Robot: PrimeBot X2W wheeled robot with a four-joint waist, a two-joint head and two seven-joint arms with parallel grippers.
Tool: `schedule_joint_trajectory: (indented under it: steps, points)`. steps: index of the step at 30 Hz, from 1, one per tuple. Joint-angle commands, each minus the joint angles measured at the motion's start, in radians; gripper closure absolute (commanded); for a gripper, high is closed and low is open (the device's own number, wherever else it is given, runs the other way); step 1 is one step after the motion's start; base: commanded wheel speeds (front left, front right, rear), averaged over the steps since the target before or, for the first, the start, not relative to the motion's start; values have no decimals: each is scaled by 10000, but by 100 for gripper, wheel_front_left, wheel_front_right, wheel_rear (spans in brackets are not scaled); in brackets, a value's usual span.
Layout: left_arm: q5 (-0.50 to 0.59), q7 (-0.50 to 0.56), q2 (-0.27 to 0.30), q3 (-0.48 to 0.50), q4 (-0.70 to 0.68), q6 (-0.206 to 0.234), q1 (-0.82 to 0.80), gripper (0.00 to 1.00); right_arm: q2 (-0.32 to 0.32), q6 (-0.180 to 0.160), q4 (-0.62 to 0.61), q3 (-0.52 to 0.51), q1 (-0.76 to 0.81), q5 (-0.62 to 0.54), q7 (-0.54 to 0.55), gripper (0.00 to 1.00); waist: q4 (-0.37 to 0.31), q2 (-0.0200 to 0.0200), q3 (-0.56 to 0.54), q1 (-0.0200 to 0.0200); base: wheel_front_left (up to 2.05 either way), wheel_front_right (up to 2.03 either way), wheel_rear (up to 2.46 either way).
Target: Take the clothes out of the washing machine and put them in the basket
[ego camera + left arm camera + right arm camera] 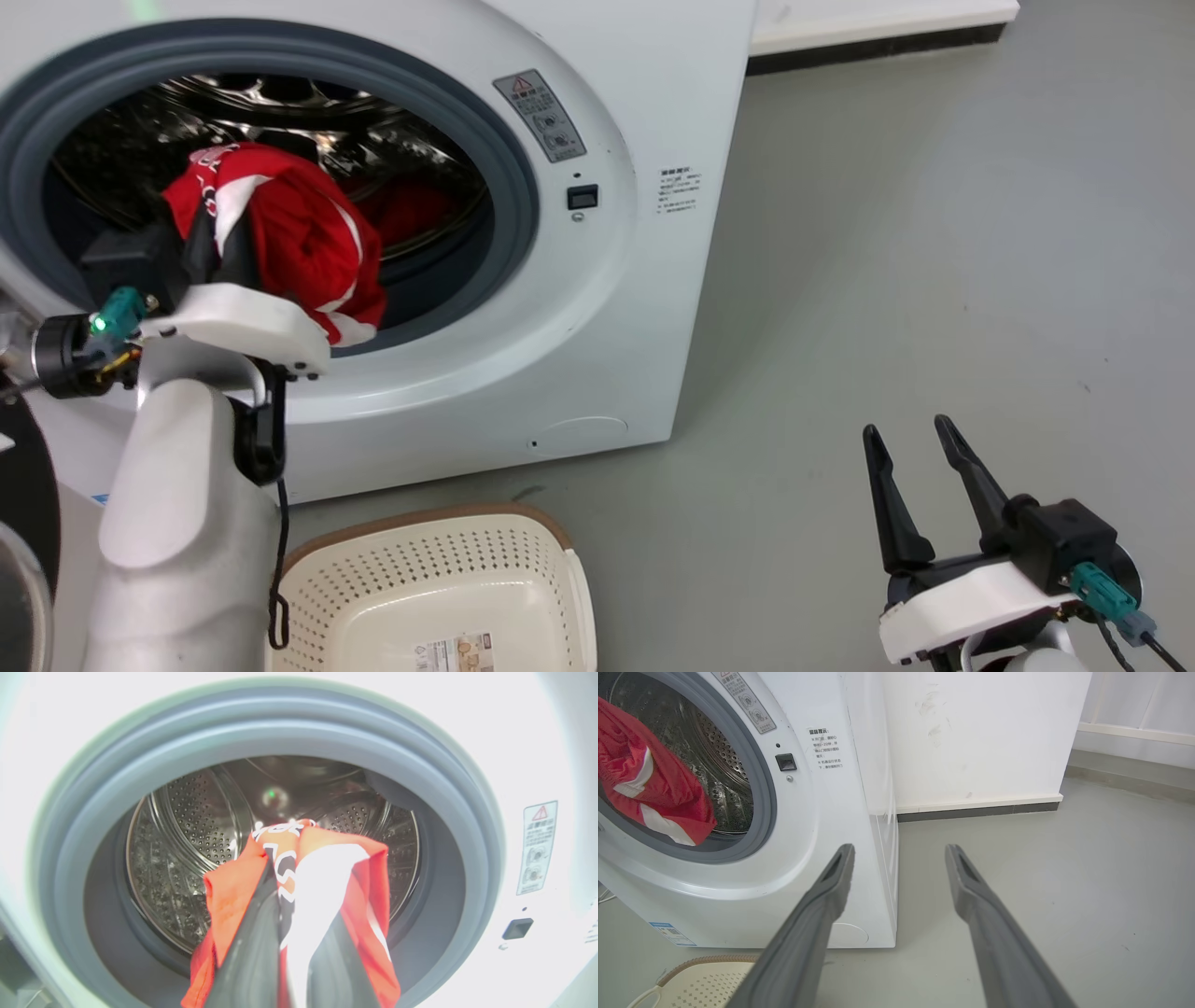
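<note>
Head view: left gripper at washer porthole, fingers clamped on red garment. Garment bunched over fingers, lower end hanging across grey seal. More red fabric deeper in drum. On floor just before washer, below left arm: basket. Right gripper low right, well apart from washer, fingers spread above floor. Left wrist view: garment pinched between dark fingers, white trim draped over right one.

A smooth grey floor runs back to a white wall, which has a dark skirting strip along its foot and a few faint scuff marks higher up.
</note>
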Motion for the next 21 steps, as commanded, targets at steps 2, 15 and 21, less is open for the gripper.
schedule_joint_trajectory:
  steps: [2,15,21]
  points:
    - [69,-25,-135,34,-477,-78,369,100,4,-3,-112,-69,194,-51,65,0,253,0,-275,3,0,0,0]
    - [393,-13,-957,-440,-4263,-124,3334,100,9,-3,-672,-183,879,-196,481,0,912,0,-988,3,0,0,0]
    - [437,403,-1089,-655,-5862,120,4786,100,9,-3,-879,-218,1052,-245,599,0,1205,0,-1061,3,0,0,0]
